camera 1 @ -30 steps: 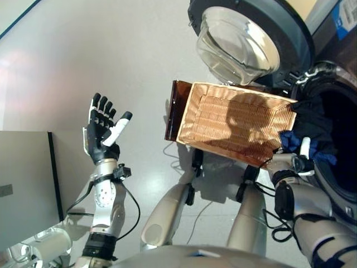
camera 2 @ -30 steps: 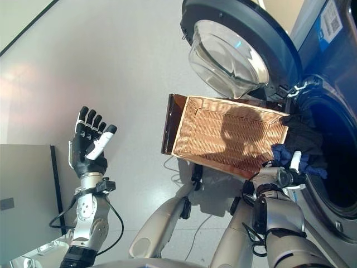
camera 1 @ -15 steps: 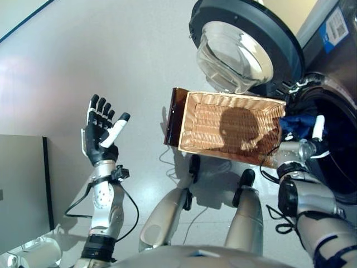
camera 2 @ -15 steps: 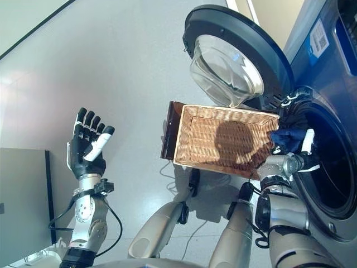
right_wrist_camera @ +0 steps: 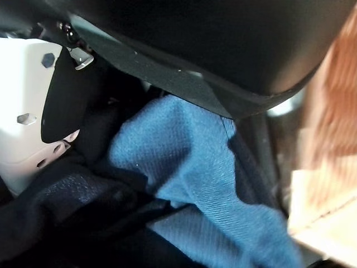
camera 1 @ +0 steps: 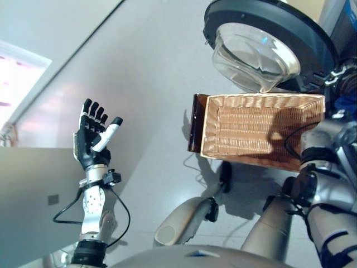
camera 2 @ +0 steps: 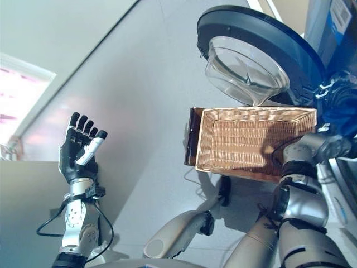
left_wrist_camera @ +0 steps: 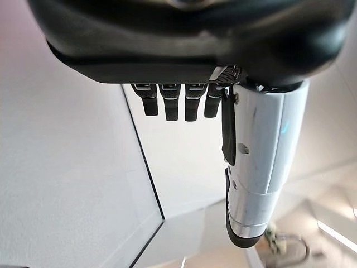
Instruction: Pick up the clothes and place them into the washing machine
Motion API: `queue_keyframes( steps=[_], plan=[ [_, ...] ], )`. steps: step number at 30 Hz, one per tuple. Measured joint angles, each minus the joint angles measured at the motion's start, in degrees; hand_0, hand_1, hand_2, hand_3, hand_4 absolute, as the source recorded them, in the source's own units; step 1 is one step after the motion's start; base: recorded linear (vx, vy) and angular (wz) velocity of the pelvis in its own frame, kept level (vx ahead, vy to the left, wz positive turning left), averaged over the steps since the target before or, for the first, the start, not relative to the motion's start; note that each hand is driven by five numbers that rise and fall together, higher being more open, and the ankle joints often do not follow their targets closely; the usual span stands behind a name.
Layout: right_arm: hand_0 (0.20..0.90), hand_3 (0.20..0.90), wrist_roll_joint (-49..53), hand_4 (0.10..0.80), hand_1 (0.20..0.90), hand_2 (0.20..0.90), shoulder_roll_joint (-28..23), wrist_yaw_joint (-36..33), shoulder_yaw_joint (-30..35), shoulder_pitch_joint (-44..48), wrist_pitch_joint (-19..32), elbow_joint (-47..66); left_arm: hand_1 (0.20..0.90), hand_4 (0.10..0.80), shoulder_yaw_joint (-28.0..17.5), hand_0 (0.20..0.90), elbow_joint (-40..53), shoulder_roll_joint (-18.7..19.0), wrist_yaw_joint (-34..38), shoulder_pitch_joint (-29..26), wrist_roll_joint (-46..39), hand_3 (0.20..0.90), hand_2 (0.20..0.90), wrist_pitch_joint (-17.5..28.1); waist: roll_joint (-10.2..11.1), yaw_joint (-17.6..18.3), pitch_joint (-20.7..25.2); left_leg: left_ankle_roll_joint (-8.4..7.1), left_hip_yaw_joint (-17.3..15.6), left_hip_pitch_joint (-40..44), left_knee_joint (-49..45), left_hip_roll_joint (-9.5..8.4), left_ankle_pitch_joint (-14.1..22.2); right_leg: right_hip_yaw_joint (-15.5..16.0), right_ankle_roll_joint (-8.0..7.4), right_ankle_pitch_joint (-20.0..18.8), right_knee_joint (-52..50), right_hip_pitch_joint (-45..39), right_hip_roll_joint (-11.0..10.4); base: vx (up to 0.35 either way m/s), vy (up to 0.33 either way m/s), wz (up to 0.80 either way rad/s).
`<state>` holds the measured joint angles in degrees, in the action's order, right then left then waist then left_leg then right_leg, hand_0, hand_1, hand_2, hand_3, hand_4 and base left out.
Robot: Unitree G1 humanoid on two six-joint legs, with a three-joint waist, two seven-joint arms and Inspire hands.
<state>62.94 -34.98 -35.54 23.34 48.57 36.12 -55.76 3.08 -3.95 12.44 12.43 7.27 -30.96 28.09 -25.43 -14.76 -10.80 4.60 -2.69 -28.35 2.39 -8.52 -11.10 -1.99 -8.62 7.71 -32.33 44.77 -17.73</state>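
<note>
The wicker basket [camera 2: 254, 142] stood bare inside on a dark brown stand before the washer, whose door [camera 2: 259, 53] hung wide open above it. The clothes [right_wrist_camera: 189, 184], a blue knit piece on top of a darker one, were at the drum mouth on the robot's right, showing as a blue patch [camera 2: 341, 114] at the edge of the eye views. The right hand [right_wrist_camera: 61, 92] was in among them: its wrist view showed the white-covered thumb lying against the dark cloth with the blue fabric just beside it, but the fingers were hidden, so whether it gripped the cloth or had let go could not be told. The left hand [camera 1: 93, 134] was raised well away on the left, fingers straight and spread, holding nothing.

The fabric looked soft, light and limp; it would likely drape, fold and trail rather than keep any shape, and a loose end might catch on the drum rim or hang out over the basket. A bunched handful taken at the thick middle of the pile, with thumb and fingers closed through several folds, seemed the surest hold.
</note>
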Motion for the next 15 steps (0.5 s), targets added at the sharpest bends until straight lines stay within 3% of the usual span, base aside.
queue_keyframes(
  steps=[2,3,6,15],
  plan=[
    [0.200,0.200,-1.9,0.300,0.200,0.200,-2.7,-1.9,-2.6,1.2,-0.3,0.1,0.900,0.800,0.5,0.900,0.0,0.3,-0.1,0.0,-0.1,0.900,0.900,0.0,-0.4,-0.1,0.3,0.25,-0.9,0.0,0.0,-0.61,0.2,-1.2,-0.94,-0.3,-0.4,0.7,-0.3,0.001,0.048,-0.24],
    [0.200,0.200,-3.2,0.300,0.200,0.200,-6.3,-2.4,-4.1,3.7,-1.6,0.1,0.900,0.800,0.6,0.900,0.1,1.0,-1.1,-0.1,0.0,0.900,0.900,0.1,-1.0,-0.1,0.3,0.61,-1.6,0.0,-0.1,-1.02,0.4,-2.2,-1.36,-0.4,-0.5,1.2,-0.4,0.019,0.030,-0.21],
    [0.200,0.200,-8.0,0.300,0.200,0.200,-12.1,-1.9,-10.7,6.1,-2.0,-0.9,0.900,0.800,1.5,0.900,0.1,1.1,-1.2,0.0,-0.7,0.900,0.900,0.7,-1.1,0.3,0.3,0.79,-1.9,0.0,-0.1,-1.48,0.8,-3.6,-1.74,-0.5,-0.5,1.9,-0.4,0.031,0.007,-0.17],
    [0.200,0.200,-8.4,0.300,0.200,0.200,-11.9,-2.0,-12.1,6.4,-3.8,-1.6,0.900,0.800,4.9,0.900,0.2,0.8,-2.5,-0.3,-1.3,0.900,0.900,0.8,-0.7,1.4,-0.1,0.86,-1.9,0.1,-0.1,-1.33,1.0,-3.8,-2.07,-0.7,0.3,1.5,0.0,0.021,-0.005,-0.01]
  ],
)
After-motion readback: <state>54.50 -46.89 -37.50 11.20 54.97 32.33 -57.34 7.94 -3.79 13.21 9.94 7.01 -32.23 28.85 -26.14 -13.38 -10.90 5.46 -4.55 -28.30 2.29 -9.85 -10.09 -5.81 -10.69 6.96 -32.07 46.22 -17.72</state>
